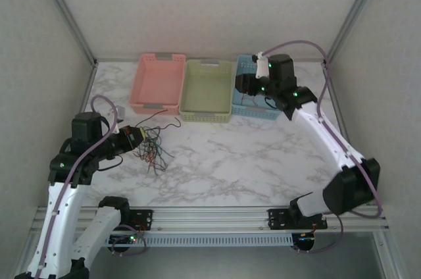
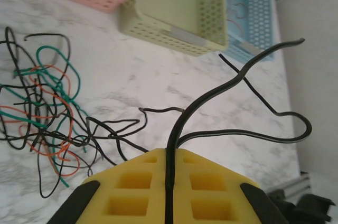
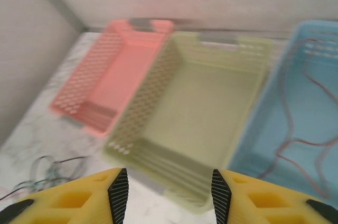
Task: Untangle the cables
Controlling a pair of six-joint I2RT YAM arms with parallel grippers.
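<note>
A tangle of thin cables (image 1: 150, 149), black, green and orange-red, lies on the marble table at the left. In the left wrist view the tangle (image 2: 42, 113) sits left of the fingers. My left gripper (image 1: 141, 135) is shut on one black cable (image 2: 232, 84), which runs up from between the yellow jaws (image 2: 169, 150) and curls off to the right. My right gripper (image 1: 247, 85) hovers over the blue basket, open with nothing between its pads (image 3: 169, 187). A red-brown cable (image 3: 303, 145) lies loose inside the blue basket.
Three baskets stand in a row at the back: pink (image 1: 158, 81), pale green (image 1: 206, 88) and blue (image 1: 253, 113). Both the pink basket (image 3: 113, 76) and the green basket (image 3: 206, 102) hold nothing. Walls close in the table's sides and back.
</note>
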